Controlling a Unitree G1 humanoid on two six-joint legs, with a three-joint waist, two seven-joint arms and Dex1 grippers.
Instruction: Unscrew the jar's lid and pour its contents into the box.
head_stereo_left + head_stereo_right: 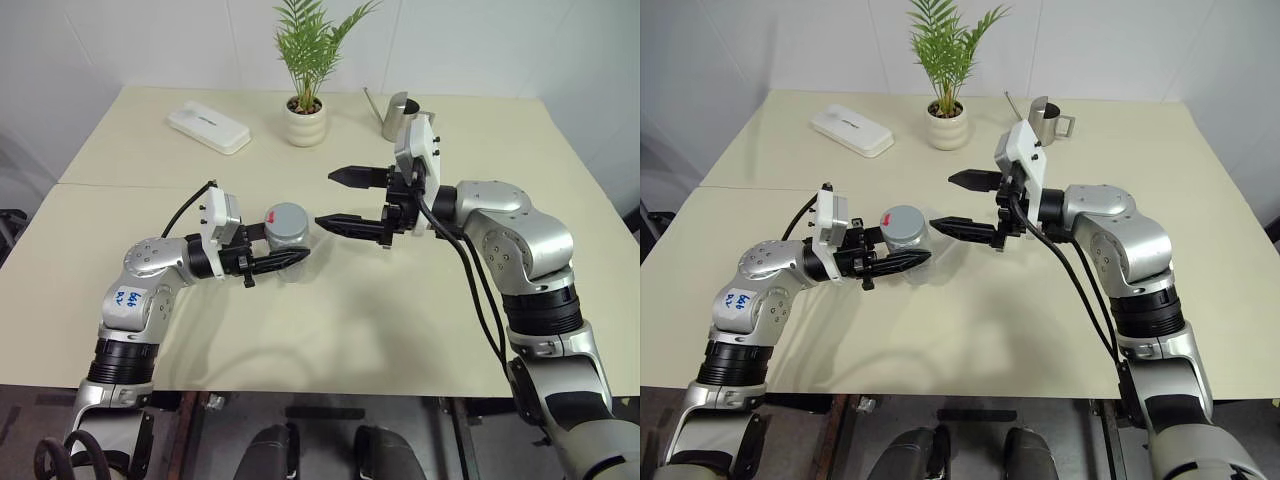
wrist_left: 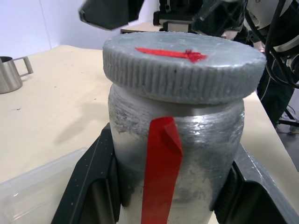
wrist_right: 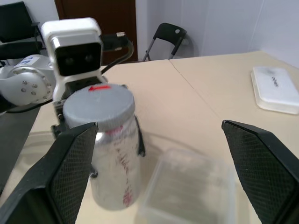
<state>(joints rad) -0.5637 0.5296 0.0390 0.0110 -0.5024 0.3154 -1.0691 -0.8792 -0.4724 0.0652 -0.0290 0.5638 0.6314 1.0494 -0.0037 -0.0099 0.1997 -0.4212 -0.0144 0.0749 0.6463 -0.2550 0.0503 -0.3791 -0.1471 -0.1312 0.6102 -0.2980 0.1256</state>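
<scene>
At frame centre, the left tool (image 1: 290,258) is clamping the jar (image 1: 287,238) upright so the wide-open right tool (image 1: 338,200) can twist its lid (image 1: 286,218).

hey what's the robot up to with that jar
The left pincer is shut on the jar, holding it upright above the table with the lid on. The right pincer is open, level with the lid and just clear of it. The clear box sits beside the jar.
</scene>
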